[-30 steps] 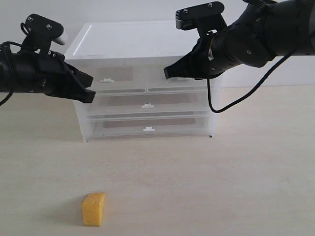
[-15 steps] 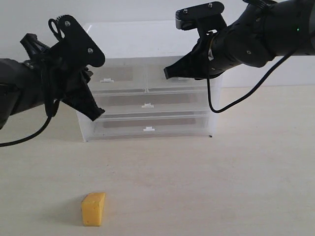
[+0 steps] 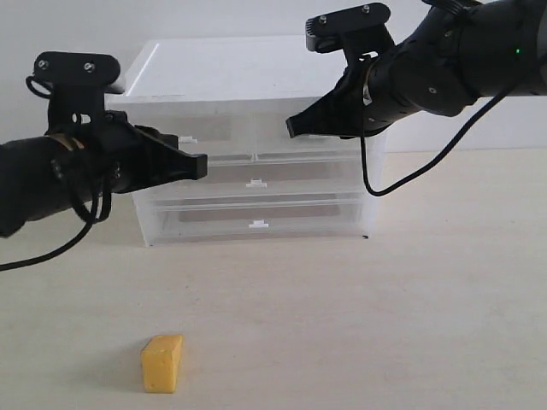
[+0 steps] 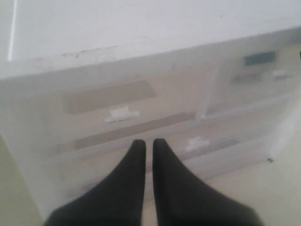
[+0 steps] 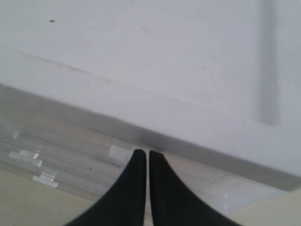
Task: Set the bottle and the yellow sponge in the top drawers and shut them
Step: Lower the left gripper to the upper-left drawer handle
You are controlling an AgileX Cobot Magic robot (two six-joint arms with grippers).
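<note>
The left hand [image 3: 202,160], black fingers pressed together and empty, points at the translucent white plastic top left drawer [image 3: 214,130], just below its small tab handle [image 3: 186,138]. The right hand [image 3: 291,128], also pressed together and empty, sits at the top right drawer [image 3: 272,147]. Both drawers look shut. The yellow-orange foam sponge [image 3: 161,363] lies on the pale counter [image 3: 385,299], well apart. A teal patch [image 4: 259,58] behind the right drawer's front may be the bottle. Pressed-together fingers could slip off the tab, or shove the light cabinet [image 3: 222,73] backward.
</note>
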